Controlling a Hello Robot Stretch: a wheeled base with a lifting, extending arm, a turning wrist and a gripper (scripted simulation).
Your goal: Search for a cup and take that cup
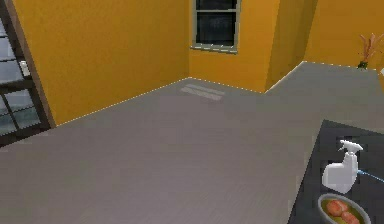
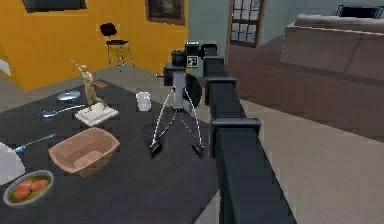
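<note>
A small pale cup (image 2: 144, 101) stands on the dark table (image 2: 130, 185) in the arm side view. My gripper (image 2: 176, 147) reaches out over that table just right of the cup. Its two thin fingers (image 2: 158, 135) have only bare dark tabletop behind them, so it holds nothing. The gripper's body does not touch the cup. The dark arm bar (image 2: 235, 150) rises from the bottom edge to the gripper.
The table also bears a tan statue (image 2: 95, 95), a brown bowl (image 2: 85, 152), a fruit bowl (image 2: 28, 187), a plate (image 2: 68, 96) and a spoon (image 2: 55, 112). The forward view's right shows a spray bottle (image 1: 345, 168) on the table. Open grey floor (image 1: 170, 150) runs to orange walls.
</note>
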